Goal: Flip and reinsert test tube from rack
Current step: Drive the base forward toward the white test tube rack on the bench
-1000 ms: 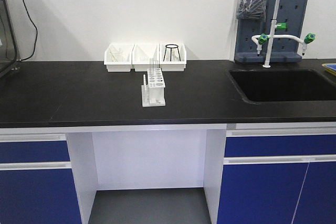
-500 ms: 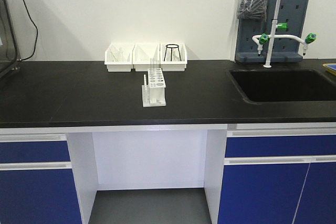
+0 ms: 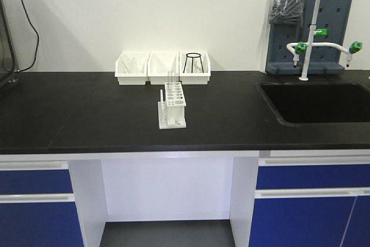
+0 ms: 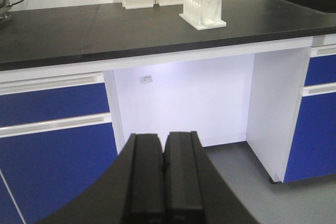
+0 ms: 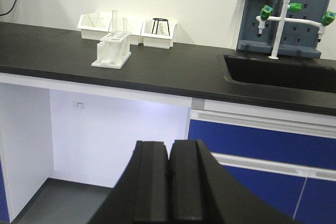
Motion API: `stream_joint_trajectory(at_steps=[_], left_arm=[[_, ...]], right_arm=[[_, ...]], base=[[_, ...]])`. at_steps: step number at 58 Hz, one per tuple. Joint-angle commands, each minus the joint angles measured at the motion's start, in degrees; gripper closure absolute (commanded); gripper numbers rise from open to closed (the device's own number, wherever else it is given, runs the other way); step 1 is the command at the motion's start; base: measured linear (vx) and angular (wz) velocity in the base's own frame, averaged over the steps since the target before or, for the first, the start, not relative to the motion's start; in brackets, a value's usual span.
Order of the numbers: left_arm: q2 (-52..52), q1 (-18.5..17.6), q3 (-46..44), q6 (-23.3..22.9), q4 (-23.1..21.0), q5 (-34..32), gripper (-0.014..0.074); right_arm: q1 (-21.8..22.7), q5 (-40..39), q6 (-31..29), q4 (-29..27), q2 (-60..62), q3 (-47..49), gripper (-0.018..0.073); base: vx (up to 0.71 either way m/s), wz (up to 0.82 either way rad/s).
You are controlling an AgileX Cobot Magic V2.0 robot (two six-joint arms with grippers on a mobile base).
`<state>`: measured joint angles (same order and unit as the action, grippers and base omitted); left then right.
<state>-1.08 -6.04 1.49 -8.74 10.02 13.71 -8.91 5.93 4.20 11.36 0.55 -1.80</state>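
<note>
The small white rack (image 3: 173,106) stands on the black countertop (image 3: 87,114), in front of three white bins. A clear test tube (image 3: 170,80) stands upright in its far end. The rack also shows in the left wrist view (image 4: 205,8) and the right wrist view (image 5: 112,49), where thin clear tubes (image 5: 115,20) rise from it. My left gripper (image 4: 164,153) is shut and empty, low in front of the bench, well short of the rack. My right gripper (image 5: 170,161) is shut and empty too, a little above counter height. Neither arm shows in the front view.
Three white open bins (image 3: 162,67) stand against the wall behind the rack; the right one holds a black wire stand (image 3: 193,63). A black sink (image 3: 321,102) with a white tap (image 3: 315,27) lies at the right. Blue cabinet drawers (image 3: 34,201) flank an open knee space under the counter.
The front view has shifted: the bench, rack and sink sit slightly lower and farther right in the picture, and look a little larger. Nothing on the counter has moved.
</note>
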Motion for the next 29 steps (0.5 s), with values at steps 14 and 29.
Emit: stream_joint_trajectory(at_steps=[14,29], left_arm=[[-0.4,0.0,-0.2,-0.5,-0.1,-4.7,0.0602],[-0.4,0.0,-0.2,-0.5,-0.1,-4.7,0.0602]], right_arm=[[0.2,-4.8,-0.5,0.3,0.1,-0.1,0.057],[0.2,-4.8,-0.5,0.3,0.1,-0.1,0.057]], base=[[0.38,0.01],[0.41,0.06]])
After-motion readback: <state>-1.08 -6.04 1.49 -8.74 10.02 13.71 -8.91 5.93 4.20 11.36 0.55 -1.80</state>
